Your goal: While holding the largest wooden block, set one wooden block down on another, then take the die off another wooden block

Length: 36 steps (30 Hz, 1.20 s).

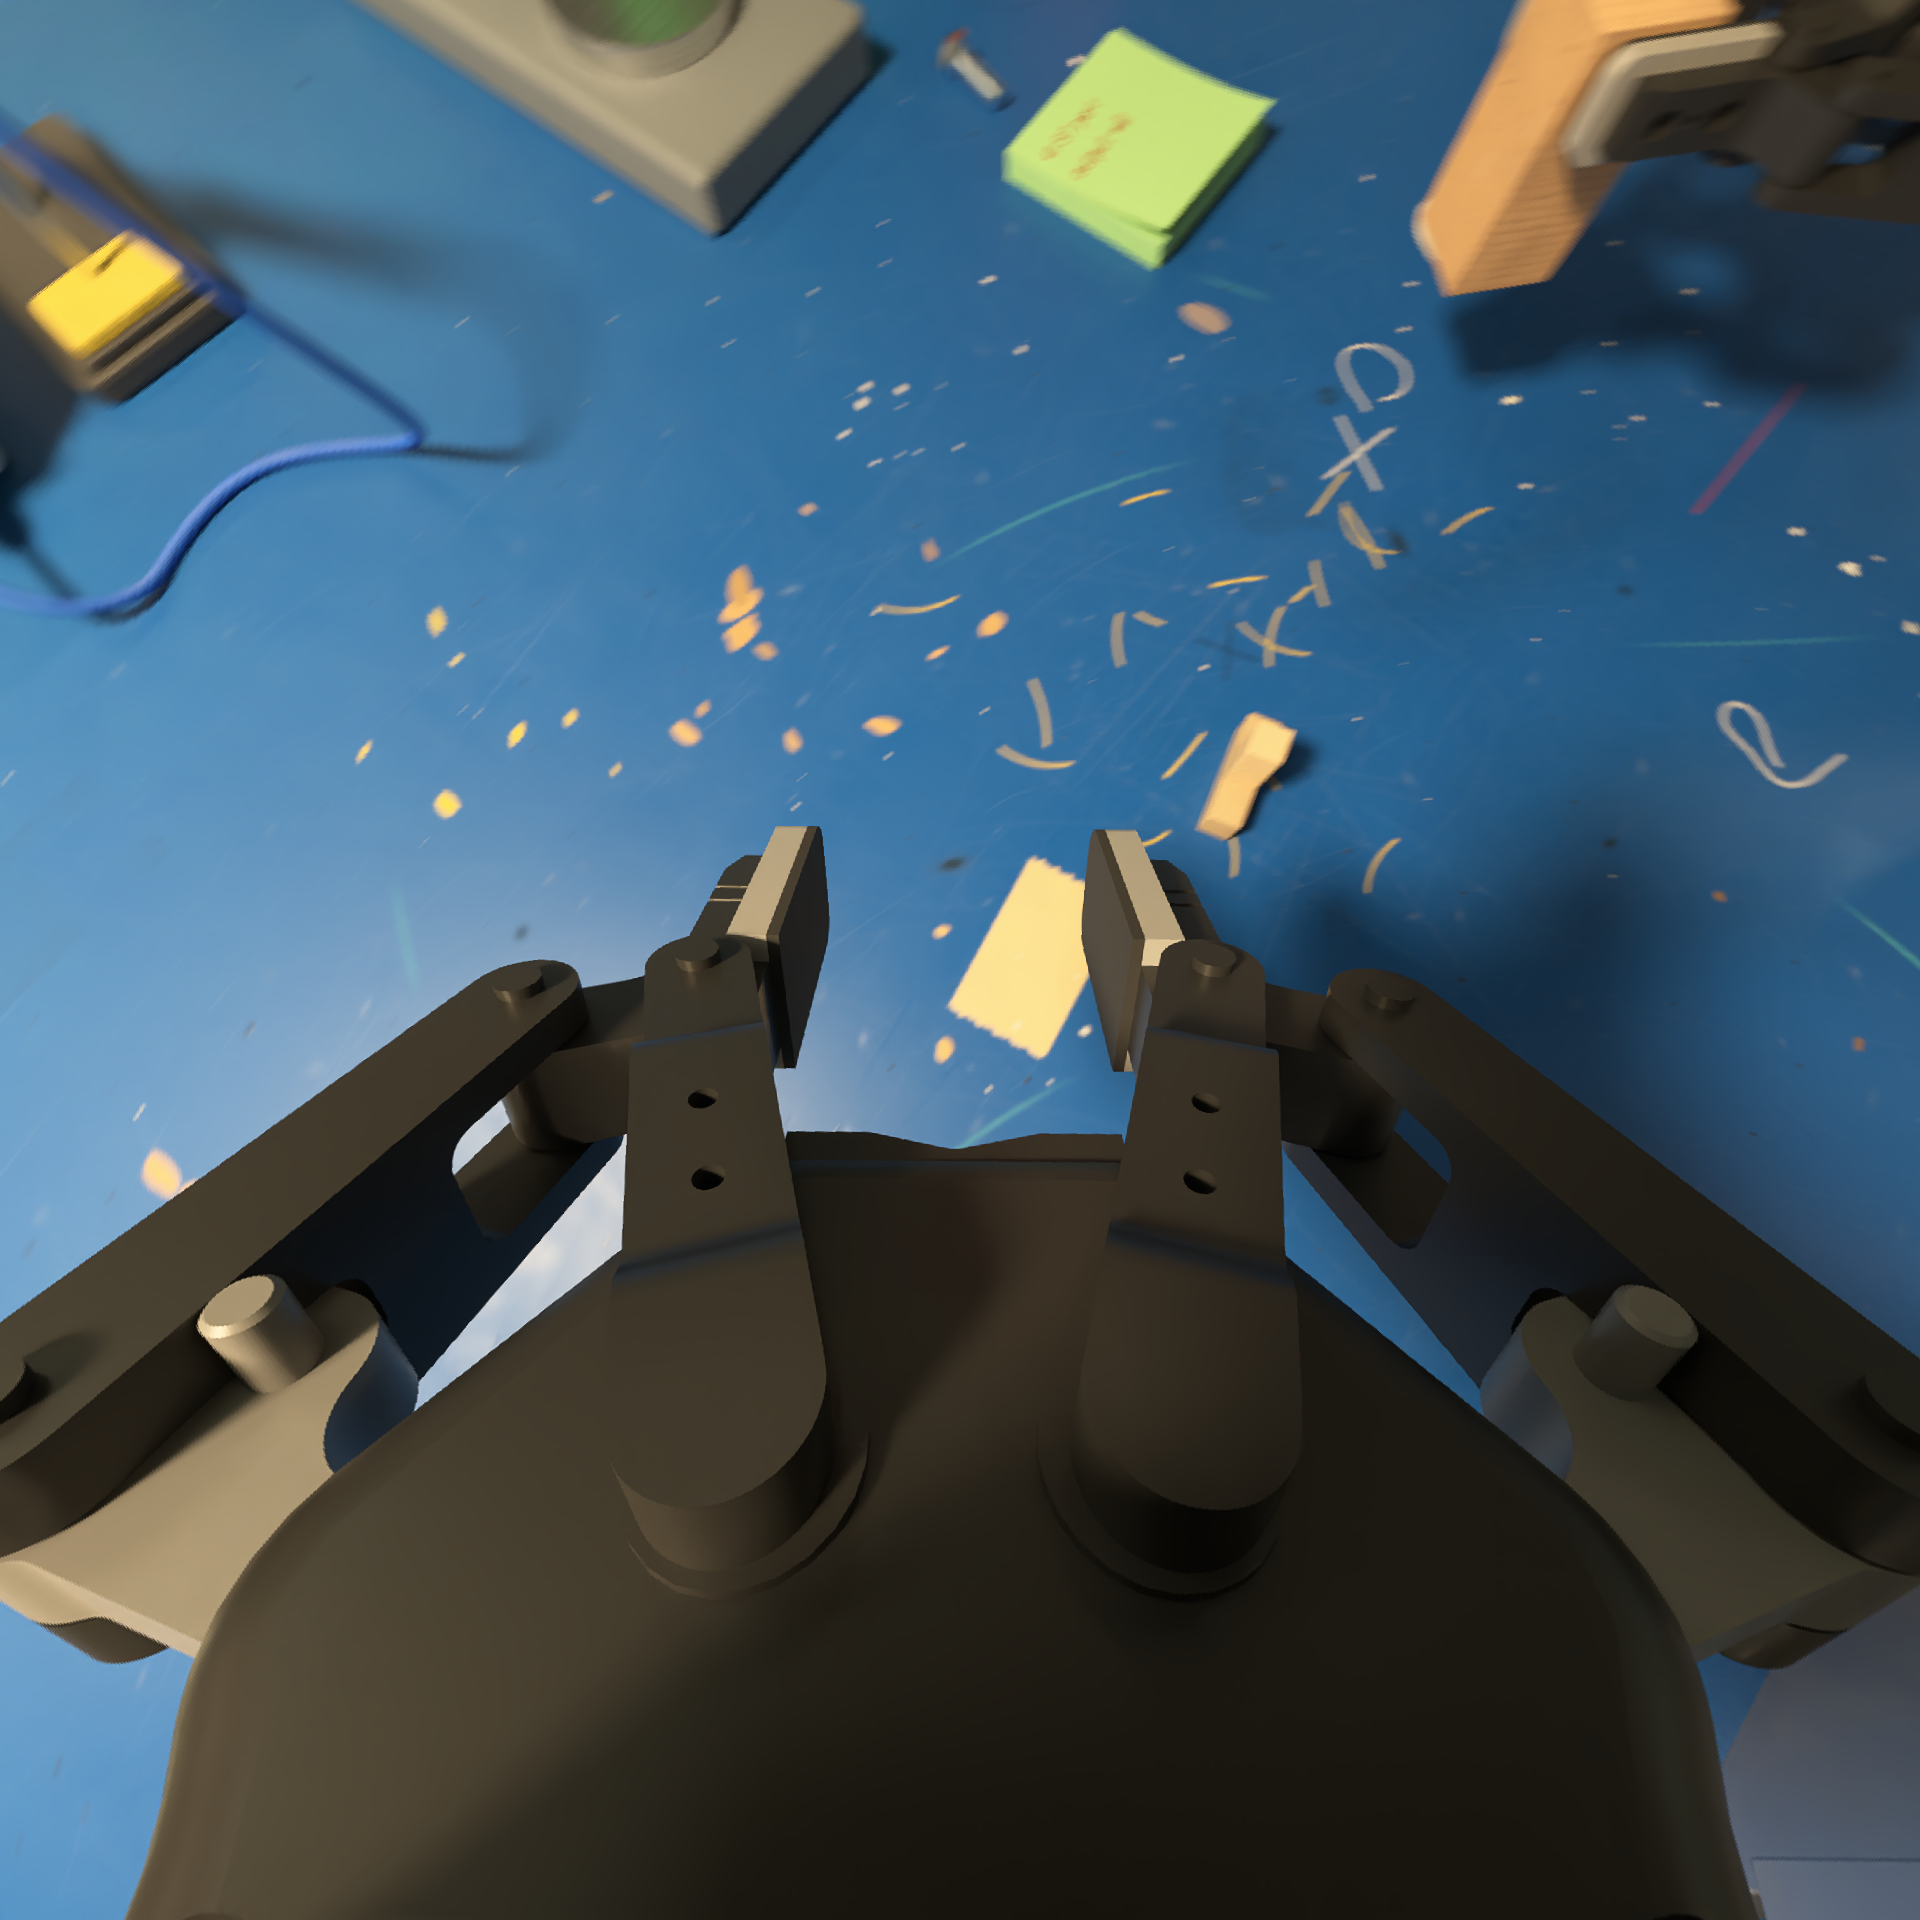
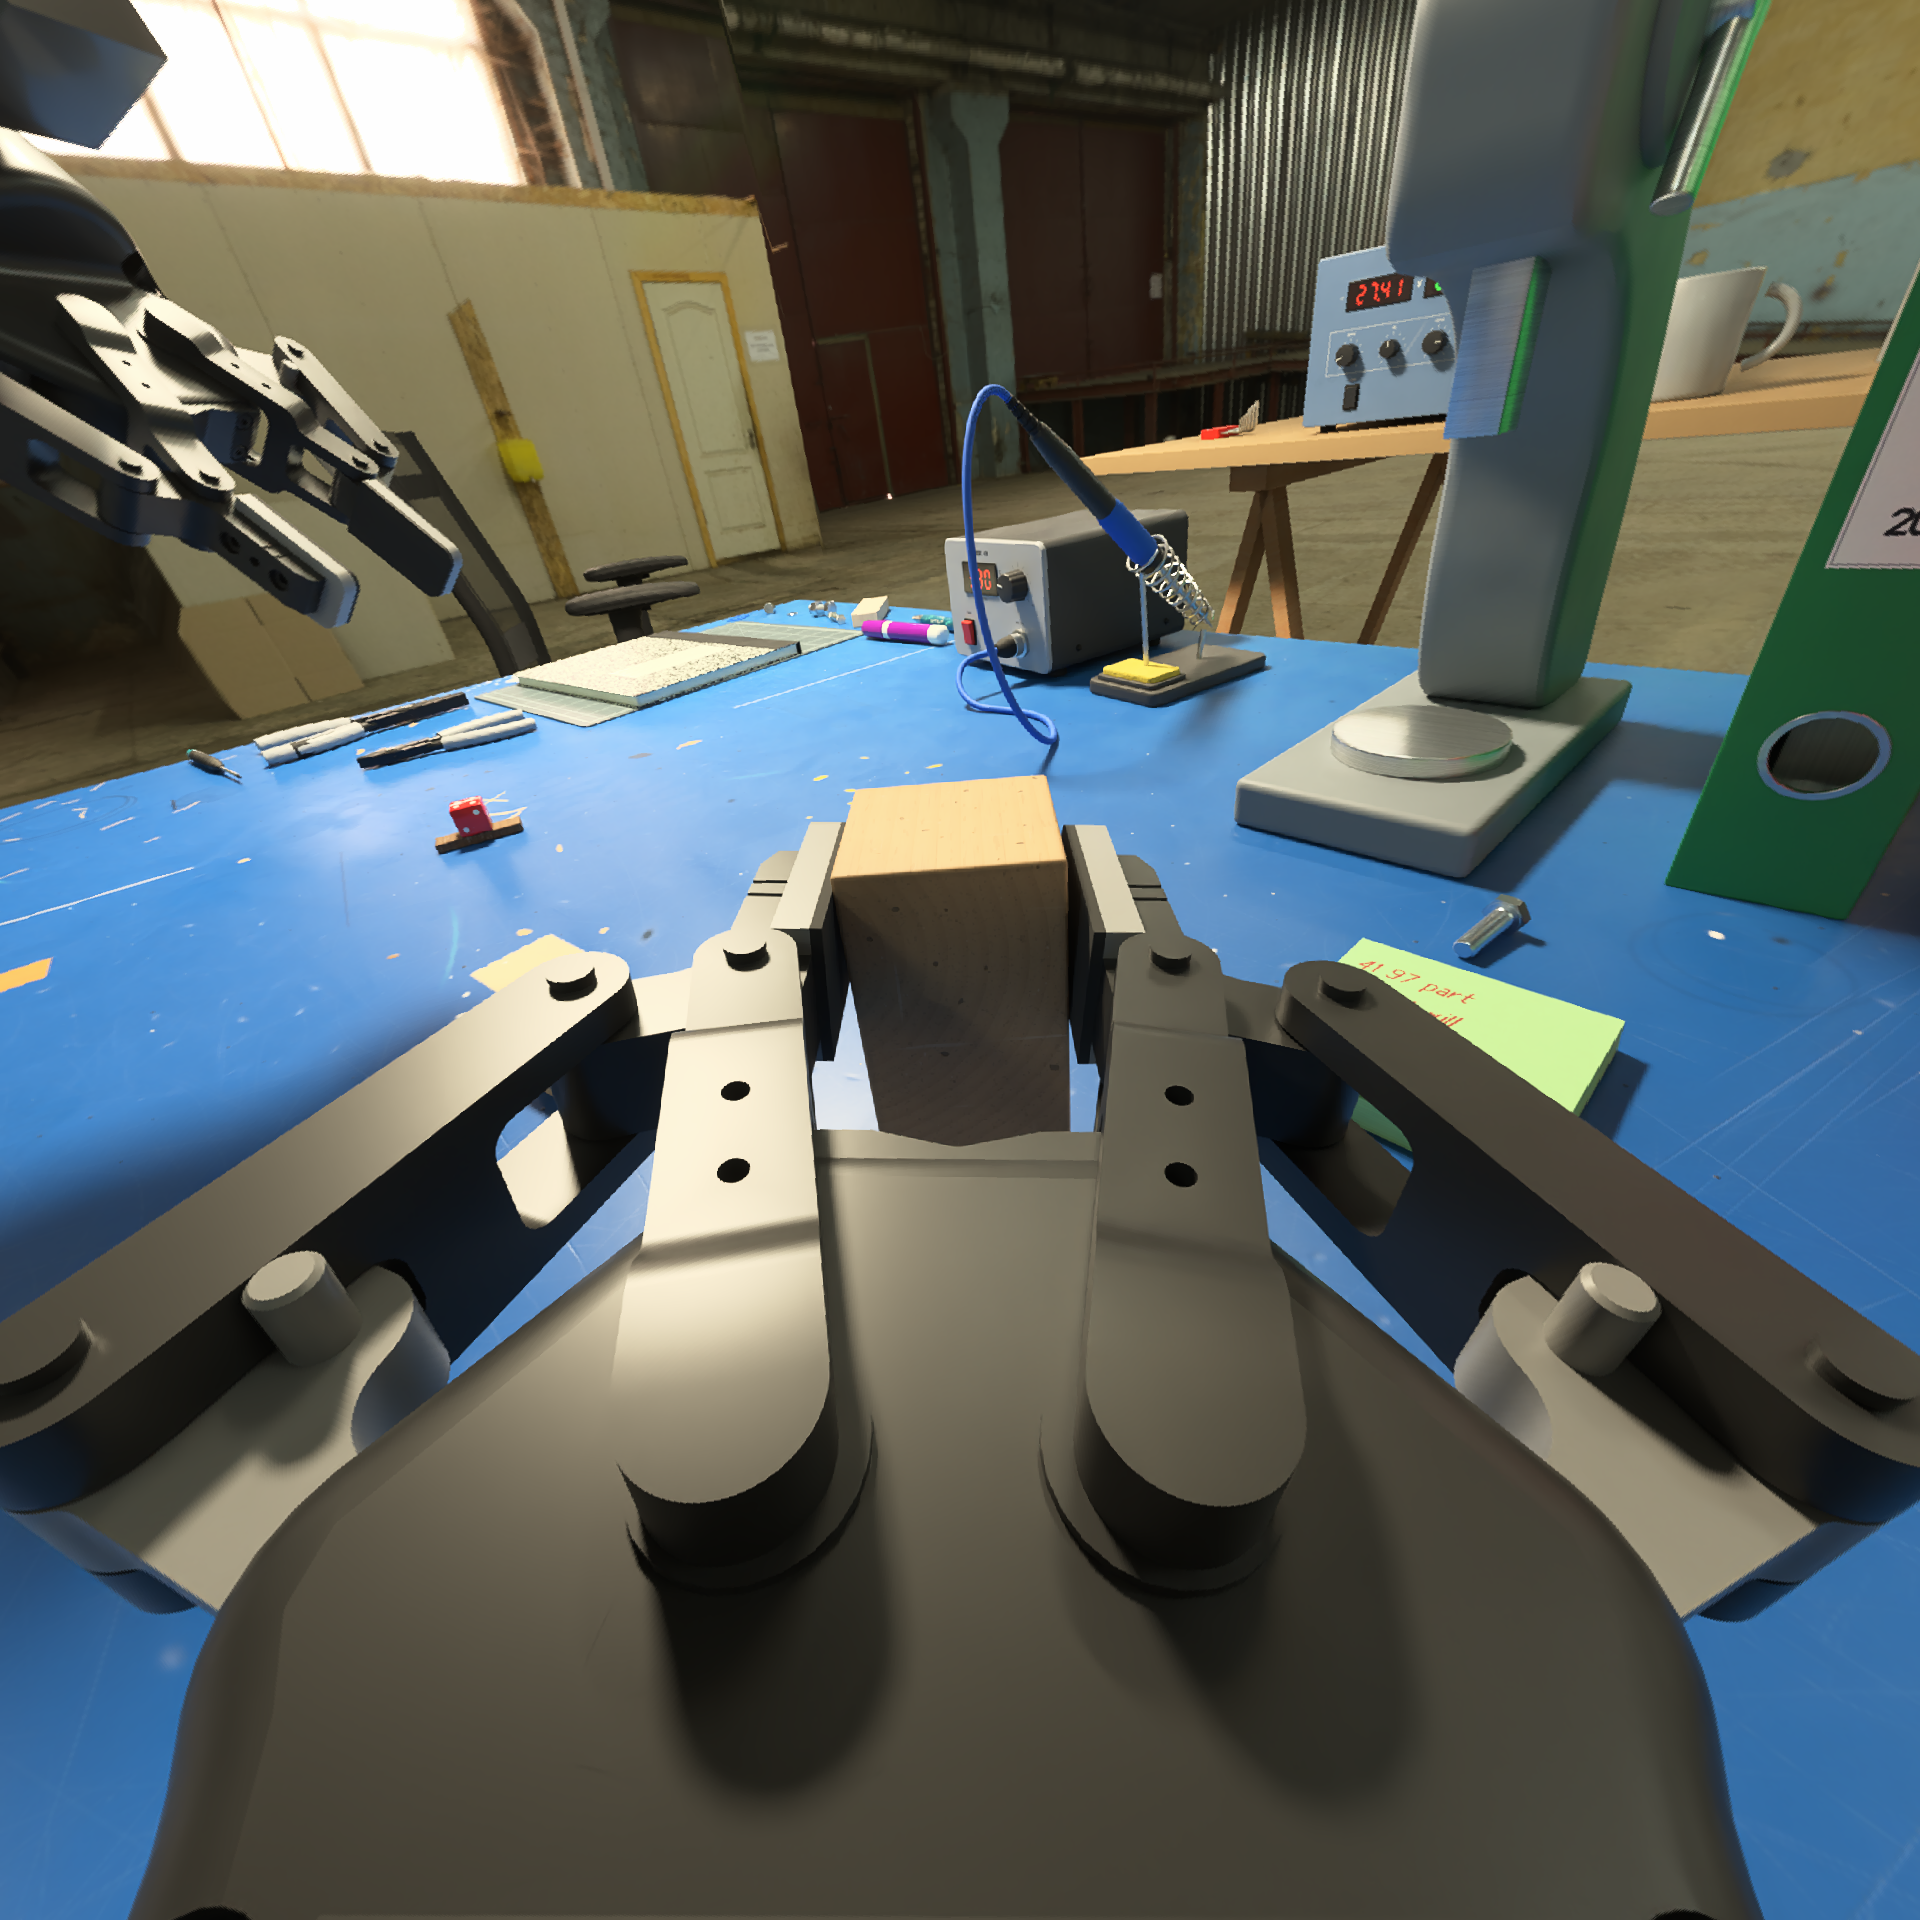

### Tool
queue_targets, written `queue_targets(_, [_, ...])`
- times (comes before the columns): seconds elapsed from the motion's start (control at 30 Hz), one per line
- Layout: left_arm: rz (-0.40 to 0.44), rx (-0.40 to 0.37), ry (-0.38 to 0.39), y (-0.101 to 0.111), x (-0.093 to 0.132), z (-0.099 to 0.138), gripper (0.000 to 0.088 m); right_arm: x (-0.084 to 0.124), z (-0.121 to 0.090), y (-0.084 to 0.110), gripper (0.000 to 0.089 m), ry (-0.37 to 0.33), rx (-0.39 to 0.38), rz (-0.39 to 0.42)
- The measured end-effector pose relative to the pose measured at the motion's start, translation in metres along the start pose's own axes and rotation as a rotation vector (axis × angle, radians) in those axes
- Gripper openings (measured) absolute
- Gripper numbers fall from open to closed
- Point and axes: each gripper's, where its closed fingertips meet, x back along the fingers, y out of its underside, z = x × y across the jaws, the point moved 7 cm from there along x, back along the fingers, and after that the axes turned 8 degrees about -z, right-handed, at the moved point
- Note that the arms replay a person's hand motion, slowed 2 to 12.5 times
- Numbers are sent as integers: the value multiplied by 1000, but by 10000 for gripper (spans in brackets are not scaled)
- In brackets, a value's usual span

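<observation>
Bright, warm light with soft shadows and wide-angle bending at the edges.

Daylight pours from the overexposed upper-left window (image 2: 312, 83) in the right wrist view, blowing out its panes, and glare sits on the scuffed blue tabletop (image 2: 312, 935). In the left wrist view the grey soldering stand with yellow sponge (image 1: 104, 301) and the pale wooden block (image 1: 1507, 166) are smeared by blur, and a broad dark shadow falls beneath that block.

Large pale wooden block (image 2: 951, 935) raised off table; red die (image 2: 468, 816) atop small dark wooden block (image 2: 480, 834), far left.
</observation>
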Motion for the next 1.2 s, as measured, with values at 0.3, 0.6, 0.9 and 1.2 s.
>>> queue_targets(0.3, [-135, 251, -170, 56, 14, -54, 444, 0, 0, 0, 347, 2, 4, -3])
queue_targets(0.6, [-304, 431, -247, 101, -2, -79, 394, -1, 0, 0, 347, 4, 6, -8])
queue_targets(0.9, [-369, 533, -259, 119, -22, -86, 365, -1, 0, 0, 347, 3, 4, -9])
queue_targets(1.2, [-405, 613, -273, 131, -31, -96, 369, -1, -1, 0, 347, 6, 14, -12])
